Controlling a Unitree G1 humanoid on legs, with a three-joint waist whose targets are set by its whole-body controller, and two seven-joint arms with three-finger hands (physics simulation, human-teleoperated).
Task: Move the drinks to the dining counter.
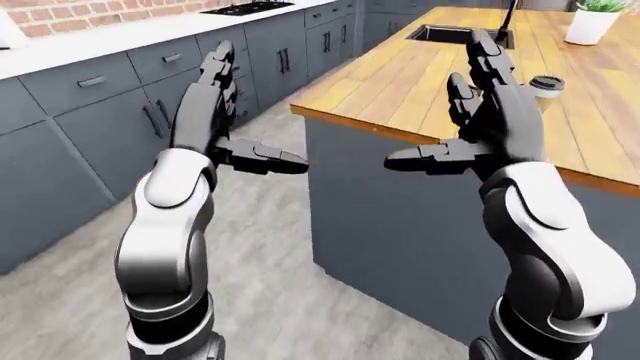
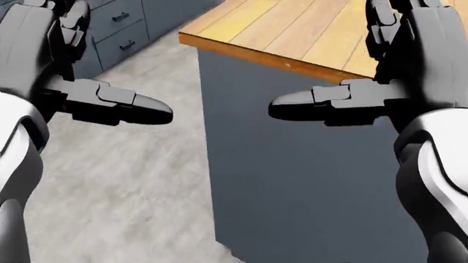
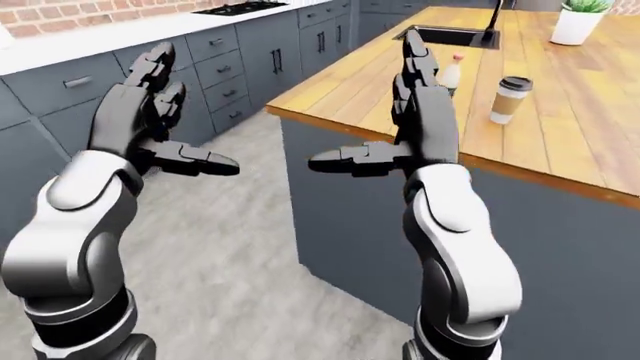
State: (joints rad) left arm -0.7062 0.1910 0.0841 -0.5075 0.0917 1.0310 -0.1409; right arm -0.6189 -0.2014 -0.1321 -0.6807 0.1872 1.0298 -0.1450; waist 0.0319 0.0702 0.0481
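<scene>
A white bottle with a pink cap (image 3: 452,73) and a lidded paper coffee cup (image 3: 509,99) stand upright on the wooden counter (image 3: 350,86) of the island, in the upper right of the right-eye view. My right hand (image 3: 375,112) is raised in front of the bottle and hides part of it. It is open and holds nothing. My left hand (image 3: 185,120) is open too, raised over the floor to the left of the island. Both hands are well short of the drinks. The head view shows only the counter's corner (image 2: 241,33), not the drinks.
A sink (image 3: 447,34) and a white plant pot (image 3: 578,24) sit further along the counter. The island's dark side panel (image 2: 307,192) stands close ahead. Grey cabinets (image 1: 120,97) under a white worktop line the left wall, with grey floor (image 2: 131,181) between.
</scene>
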